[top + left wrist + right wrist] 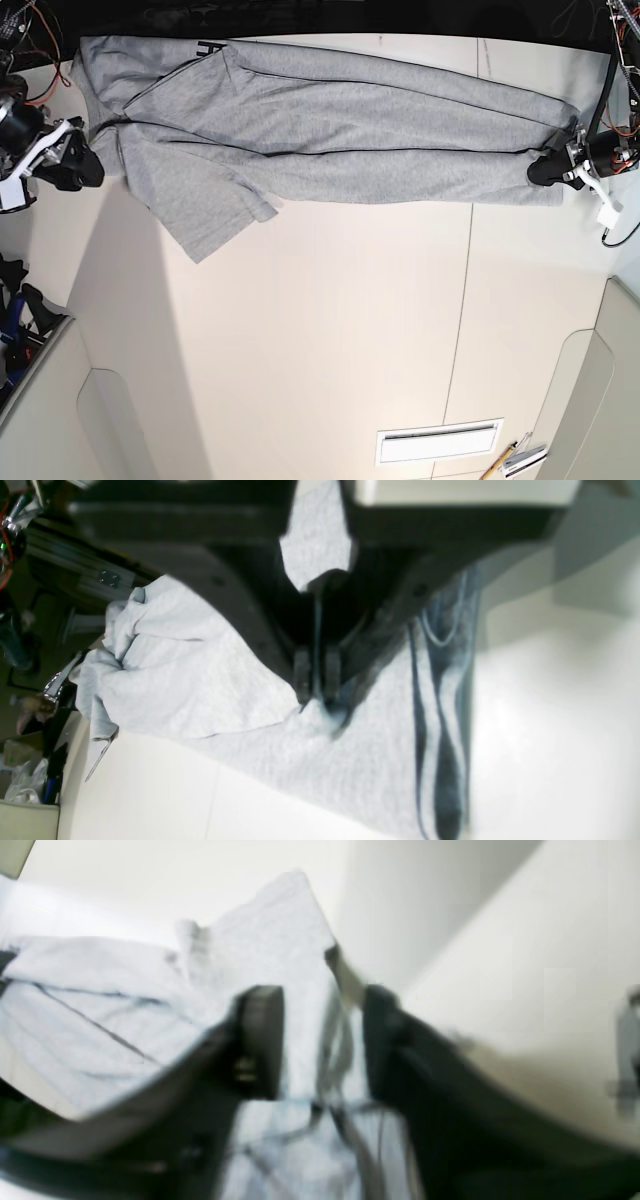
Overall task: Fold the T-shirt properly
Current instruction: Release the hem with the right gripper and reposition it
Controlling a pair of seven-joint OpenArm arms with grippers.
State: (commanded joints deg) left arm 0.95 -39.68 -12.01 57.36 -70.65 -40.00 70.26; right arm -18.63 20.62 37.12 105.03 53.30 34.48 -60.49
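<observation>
The T-shirt is stretched out sideways across the far part of the white table in the base view, pulled into a long band between the two arms. It's heather grey, with long folds running along its length, and a short sleeve flops out toward the near side of the table. At the far edge there's a tiny bit of black lettering peeking out from under a fold.

The left gripper sits at the right end of the shirt in the base view. From the left wrist view its two dark fingertips are pressed tight together with a thin layer of grey fabric pinched between them, so it's clamped on the T-shirt. The cloth bunches in a lump off to one side there and lies flat on the table under the fingers.

The right gripper is at the other end, on the left of the base view, right at the shirt's edge. The right wrist view is really blurry, but you can see the two black fingers standing apart with grey cloth running up between them. Honestly I can't tell if they're actually squeezing the fabric or just sitting around it.

Down at the near edge of the table there's a white vent-like slot.
</observation>
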